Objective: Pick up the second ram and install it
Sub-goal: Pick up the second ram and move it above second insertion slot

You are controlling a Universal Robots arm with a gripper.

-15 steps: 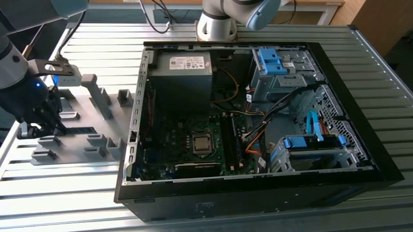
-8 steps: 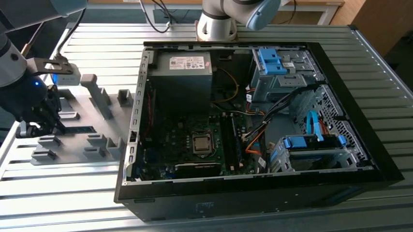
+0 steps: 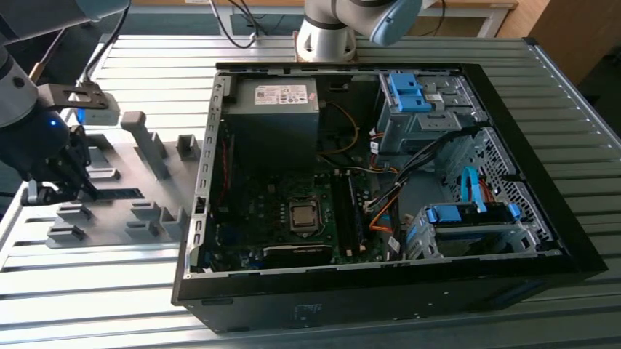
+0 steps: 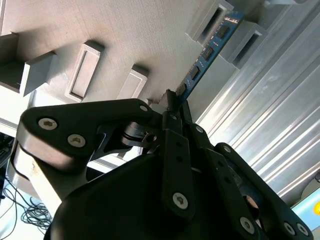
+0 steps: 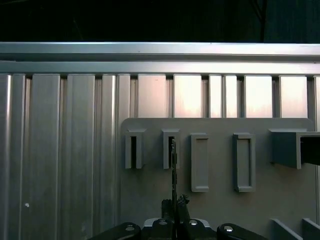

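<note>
The second ram [image 4: 210, 50] is a thin dark board with blue-tinted chips, held on edge in my gripper above the grey fixture tray [image 4: 125, 30]. In the exterior view the ram [image 3: 116, 195] is above the tray [image 3: 145, 156] at the exterior view's left. My gripper [image 4: 174, 100] is shut on the near end of the stick. In the first wrist view the ram [image 5: 173, 165] appears edge-on, rising from my gripper [image 5: 175, 204] toward a slot block. The stick's far end is free above the tray.
An open computer case [image 3: 543, 240] lies on the slatted aluminium table [image 3: 97, 291], with the motherboard [image 3: 262, 211], CPU socket [image 3: 304, 216] and memory slots [image 3: 351, 211] exposed. Blue drive brackets [image 3: 408, 91] and cables fill the case's right part. Upright tray blocks [image 3: 145, 138] stand close to my gripper.
</note>
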